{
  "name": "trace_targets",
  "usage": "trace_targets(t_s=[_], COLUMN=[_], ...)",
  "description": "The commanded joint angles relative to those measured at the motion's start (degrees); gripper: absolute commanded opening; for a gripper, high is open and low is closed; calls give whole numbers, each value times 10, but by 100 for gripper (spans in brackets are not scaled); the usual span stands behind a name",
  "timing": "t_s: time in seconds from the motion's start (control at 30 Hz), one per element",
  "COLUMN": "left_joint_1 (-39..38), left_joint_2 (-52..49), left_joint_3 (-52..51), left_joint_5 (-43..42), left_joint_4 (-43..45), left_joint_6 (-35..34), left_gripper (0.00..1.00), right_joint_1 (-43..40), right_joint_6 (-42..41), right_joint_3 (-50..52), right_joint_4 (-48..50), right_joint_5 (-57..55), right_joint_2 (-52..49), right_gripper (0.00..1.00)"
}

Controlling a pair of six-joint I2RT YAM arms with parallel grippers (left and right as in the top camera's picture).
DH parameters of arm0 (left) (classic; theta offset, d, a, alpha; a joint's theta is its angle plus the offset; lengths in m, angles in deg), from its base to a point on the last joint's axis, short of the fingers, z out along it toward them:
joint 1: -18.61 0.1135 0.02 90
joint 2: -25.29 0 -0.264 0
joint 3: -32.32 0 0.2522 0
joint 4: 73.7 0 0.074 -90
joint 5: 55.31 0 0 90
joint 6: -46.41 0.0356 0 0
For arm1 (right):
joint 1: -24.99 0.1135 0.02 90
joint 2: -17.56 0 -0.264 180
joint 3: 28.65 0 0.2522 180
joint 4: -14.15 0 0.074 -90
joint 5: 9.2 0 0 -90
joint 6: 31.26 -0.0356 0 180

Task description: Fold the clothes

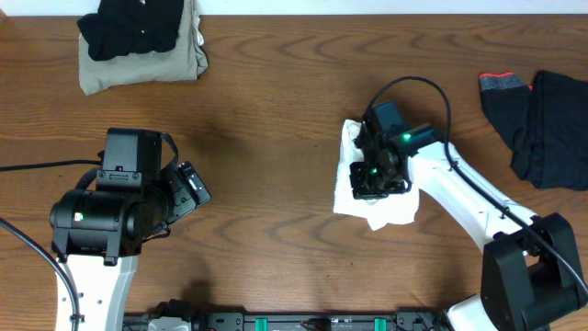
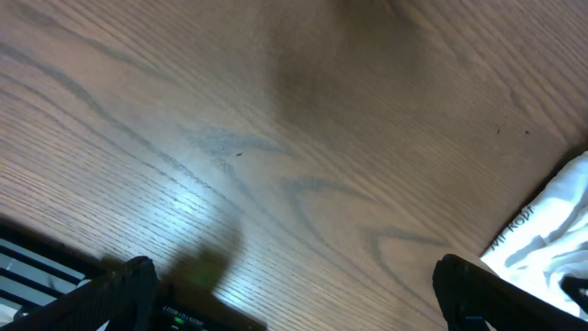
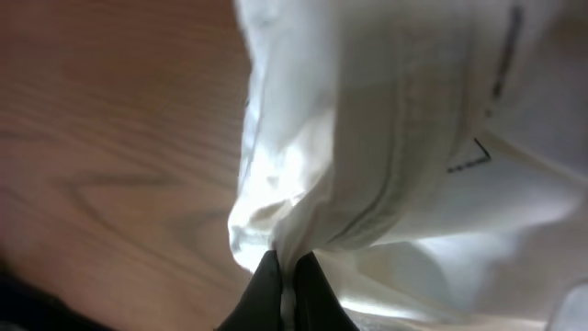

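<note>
The white shirt [image 1: 347, 195] lies bunched into a small heap on the wooden table, right of the middle. My right gripper [image 1: 378, 176] sits on top of it and is shut on a fold of the white cloth [image 3: 386, 138], which covers the right part of the right wrist view. My left gripper [image 1: 188, 188] is open and empty at the left of the table, well away from the shirt; its two fingers frame bare wood [image 2: 294, 303] and a corner of the white shirt [image 2: 551, 234] shows at the right edge of that view.
A black garment [image 1: 133, 26] lies on a folded khaki one [image 1: 179, 66] at the far left. Another black garment [image 1: 551, 124] with a red-trimmed edge lies at the far right. Dark rails run along the table's front edge [image 1: 303, 322].
</note>
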Motion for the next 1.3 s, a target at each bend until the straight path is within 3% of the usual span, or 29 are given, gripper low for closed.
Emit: trace_targets(t_s=[0.0,0.3,0.43,0.53,0.6,0.73,0.83,1.0,1.27], left_joint_1=[3,3,3,3,3,3,3,3,3], left_joint_2=[0,0,0,0,0,0,0,0,0], left_joint_3=[-1,-1,-1,-1,-1,-1,-1,-1,-1], left_joint_5=[4,4,4,4,4,4,4,4,4], left_joint_4=[-2,-2,-2,-2,-2,-2,-3,-7,-8], left_joint_6=[10,9,9,9,9,9,9,9,10], left_gripper=[98,98,98,98,98,98,98,98,98], right_joint_1=[13,21,24,28,35,58,64,53,24], right_joint_6=[-6,-6,1,34,49,93,99,22,-3], right_joint_3=[-19,-28,-30,-30,-30,-30,-30,-30,-31], right_joint_4=[2,12,51,101,125,142,136,136,102], right_joint_5=[37,37,54,97,116,122,122,103,32], right_joint_2=[-1,-1,-1,-1,-1,-1,-1,7,88], right_gripper=[1,1,2,7,14,57,73,71,70])
